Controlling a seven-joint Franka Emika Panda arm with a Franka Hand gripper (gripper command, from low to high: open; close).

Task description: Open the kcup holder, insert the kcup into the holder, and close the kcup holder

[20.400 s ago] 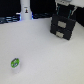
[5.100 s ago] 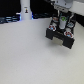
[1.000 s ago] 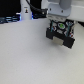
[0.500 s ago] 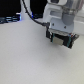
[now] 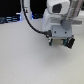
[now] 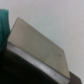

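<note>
The gripper [image 5: 61, 36] is down at the holder [image 5: 62, 41], on the exterior view's right, and its pale grey body covers most of the black box from where I stand. I cannot tell whether its fingers are apart or together; they are lost in the blur against the dark front of the unit. Only a strip of the holder shows beneath and beside the gripper, black with small lighter flecks, sitting on the white table [image 5: 30, 60]. Above the gripper the white arm [image 5: 61, 11] rises out of the top of the picture, and a black cable [image 5: 31, 21] loops from it down toward the gripper's side. Behind, along the far edge of the table, there is a dark band of clutter too blurred to name. The wrist view is very close and soft: a flat grey slanted panel [image 6: 37, 47] fills the middle, with a dark edge below it and a patch of green at one side. The kcup does not show clearly in either view.
</note>
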